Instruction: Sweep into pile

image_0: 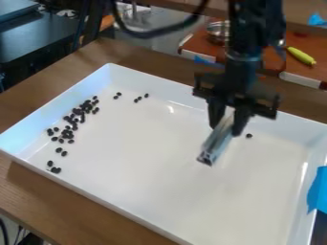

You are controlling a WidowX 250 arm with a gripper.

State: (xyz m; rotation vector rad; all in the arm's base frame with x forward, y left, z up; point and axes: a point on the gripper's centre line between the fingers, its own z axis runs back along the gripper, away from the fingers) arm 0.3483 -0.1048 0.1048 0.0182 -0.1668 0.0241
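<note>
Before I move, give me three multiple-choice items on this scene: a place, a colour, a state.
1. Where do most black bits lie in the tray?
A) toward the view's left side
B) at its centre
C) toward the view's right side

2. What colour is the tape at the tray's right edge?
A) red
B) white
C) blue

3. How is the gripper?
A) empty
B) holding a tool
C) holding a bowl

Key:
1 A: the dense scatter lies there.
2 C: the tape shows bright blue.
3 B: the tool's upper end sits between its jaws.
</note>
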